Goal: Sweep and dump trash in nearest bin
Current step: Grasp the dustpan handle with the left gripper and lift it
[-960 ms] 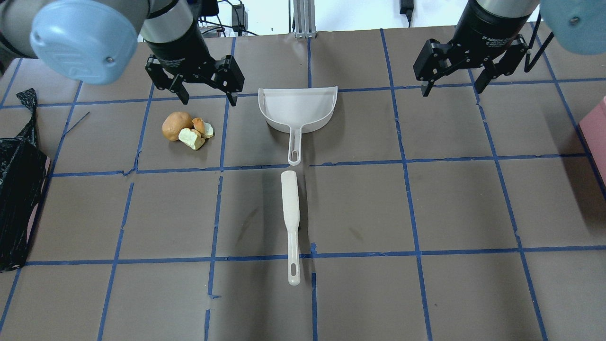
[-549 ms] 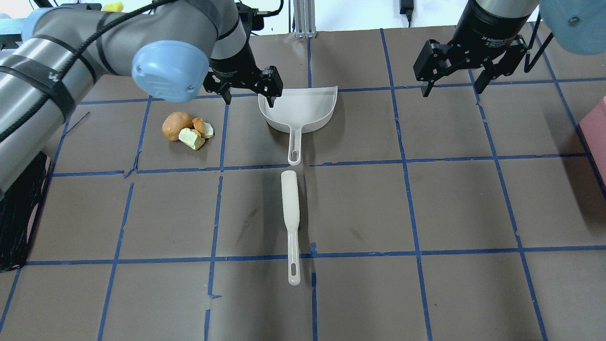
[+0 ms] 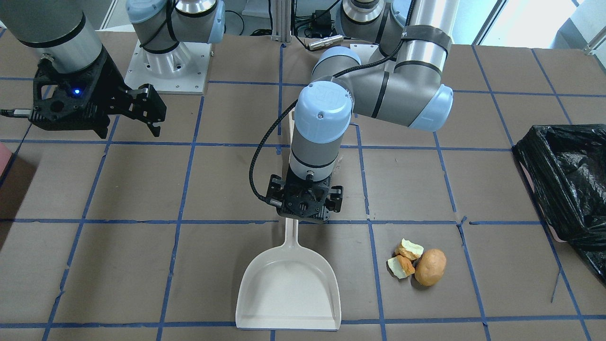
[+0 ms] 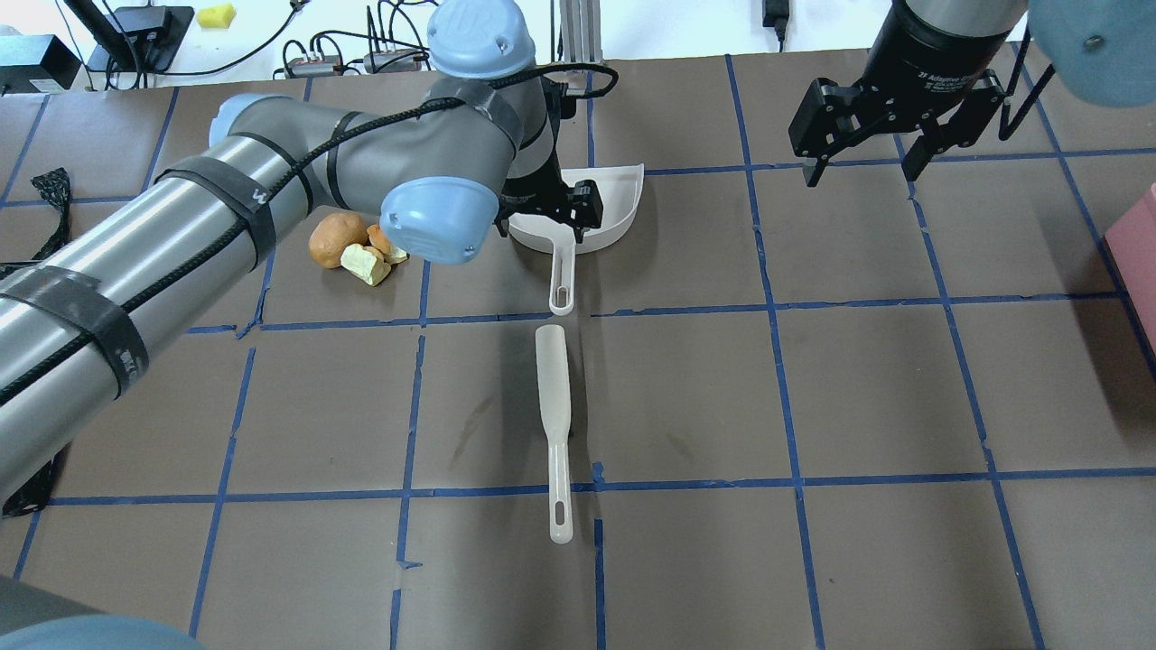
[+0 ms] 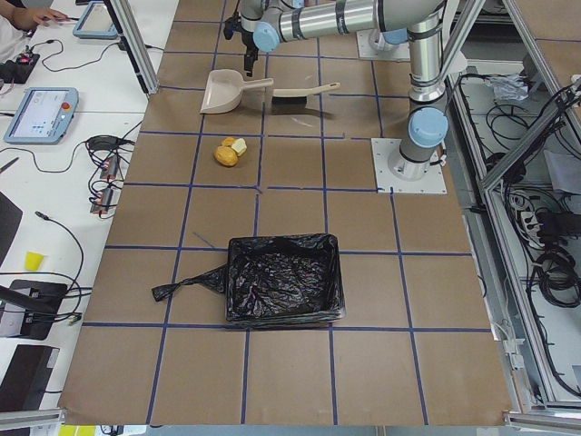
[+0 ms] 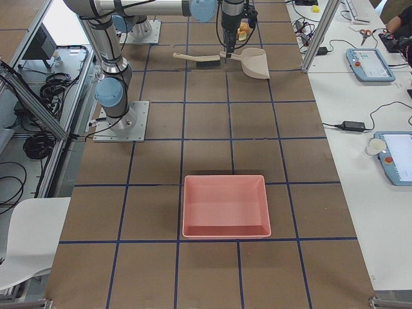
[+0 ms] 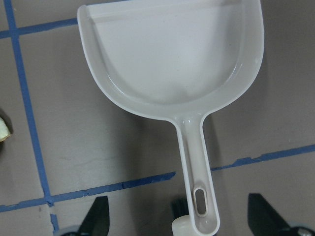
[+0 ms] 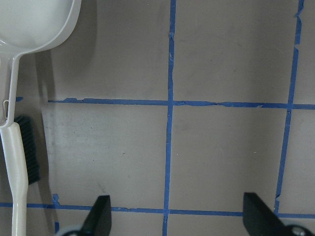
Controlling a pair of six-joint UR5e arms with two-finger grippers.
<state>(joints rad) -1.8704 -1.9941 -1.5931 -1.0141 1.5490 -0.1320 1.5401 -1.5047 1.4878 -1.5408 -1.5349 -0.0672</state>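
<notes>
The trash (image 4: 357, 246) is a brown potato-like lump with orange and pale-yellow chunks, left of the white dustpan (image 4: 614, 203); it also shows in the front view (image 3: 421, 263). My left gripper (image 7: 179, 216) is open and hangs over the dustpan's handle (image 7: 197, 162), its fingers either side and apart from it; in the front view (image 3: 305, 208) it sits at the handle's robot-side end. The white brush (image 4: 554, 397) lies just behind the handle. My right gripper (image 4: 862, 162) is open and empty at the far right. The black-bagged bin (image 5: 281, 282) stands at the table's left end (image 3: 563, 180).
A pink tray without a bag (image 6: 225, 206) stands at the table's right end, its edge in the overhead view (image 4: 1140, 244). My left arm (image 4: 226, 226) stretches across the left half and hides most of the bin there. Blue tape lines grid the brown table (image 4: 813, 406).
My left arm has swung right, from above the trash to over the dustpan's handle, with the gripper still open. The right gripper, dustpan, brush and trash have not moved.
</notes>
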